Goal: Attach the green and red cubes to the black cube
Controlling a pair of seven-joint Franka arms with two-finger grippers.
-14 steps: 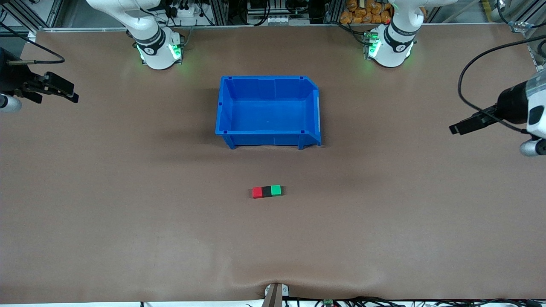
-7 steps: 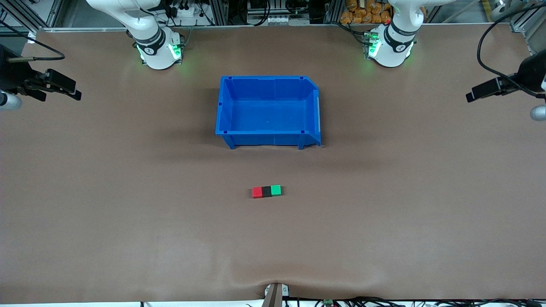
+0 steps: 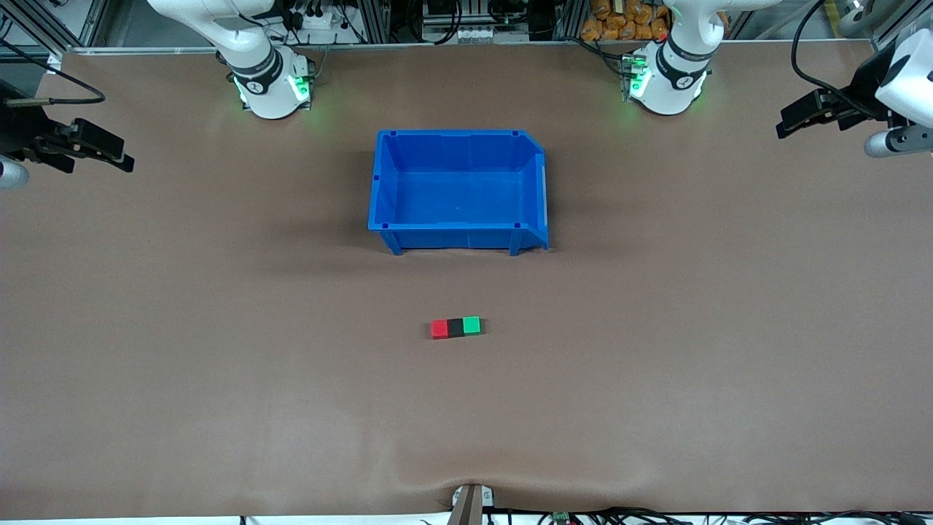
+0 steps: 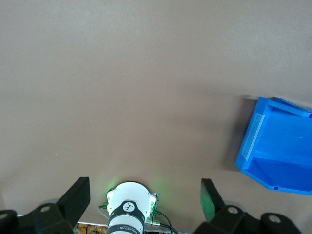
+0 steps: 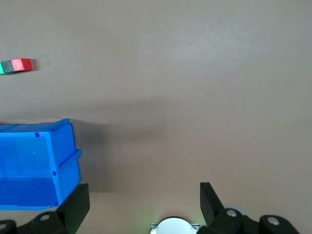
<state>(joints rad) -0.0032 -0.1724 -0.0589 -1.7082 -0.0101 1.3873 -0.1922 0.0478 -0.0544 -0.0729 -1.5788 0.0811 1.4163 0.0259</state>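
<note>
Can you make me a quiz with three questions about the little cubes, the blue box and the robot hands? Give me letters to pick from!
1. Where is the black cube?
A. In the bin
B. Between the red cube and the green cube
C. On top of the red cube

2. How many cubes are in the blue bin?
A. None
B. One
C. Three

3. What are the left gripper and right gripper doing?
A. Both open, holding nothing
B. Left is shut on the green cube
C. Right is shut on the red cube

Answers:
1. B: the red cube, black cube and green cube touch in one row on the table, nearer the camera than the bin.
2. A: the bin's floor is bare.
3. A: each wrist view shows fingers spread, nothing between them; each gripper is over its own end of the table.
</note>
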